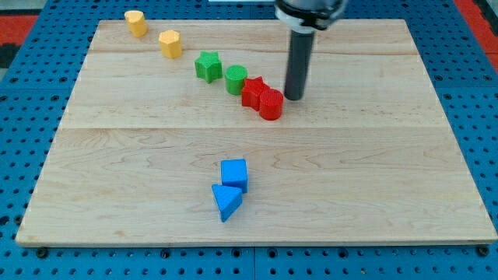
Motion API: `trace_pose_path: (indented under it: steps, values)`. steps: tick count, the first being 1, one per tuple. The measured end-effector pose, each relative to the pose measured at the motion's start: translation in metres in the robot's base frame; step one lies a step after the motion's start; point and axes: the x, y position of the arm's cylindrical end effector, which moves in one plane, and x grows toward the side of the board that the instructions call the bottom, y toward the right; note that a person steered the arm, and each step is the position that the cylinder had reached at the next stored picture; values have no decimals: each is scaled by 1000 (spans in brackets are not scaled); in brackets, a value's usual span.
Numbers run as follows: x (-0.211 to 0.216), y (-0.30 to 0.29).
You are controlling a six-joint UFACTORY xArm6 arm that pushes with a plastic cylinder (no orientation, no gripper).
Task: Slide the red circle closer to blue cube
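The red circle (pixel 271 104) lies on the wooden board (pixel 373 179), touching the red star (pixel 253 92) on its upper left. The blue cube (pixel 234 175) sits well below it, near the view's bottom centre, with a blue triangle (pixel 226 201) touching its lower side. My tip (pixel 293 97) is just to the right of the red circle, slightly above it, close to it or touching.
A green circle (pixel 236 79) and a green star (pixel 208 66) continue the diagonal row up-left of the red star. Two yellow blocks (pixel 170 43) (pixel 136 23) lie near the board's top left. A blue pegboard surrounds the board.
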Motion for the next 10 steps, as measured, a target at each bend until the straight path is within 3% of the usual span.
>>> trace_pose_path:
  steps: [1, 3, 4, 5, 6, 7, 8, 10]
  values:
    - [-10, -7]
    - [48, -21]
    - [59, 14]
    - [84, 12]
    - [125, -40]
    - [100, -61]
    - [68, -42]
    - [65, -90]
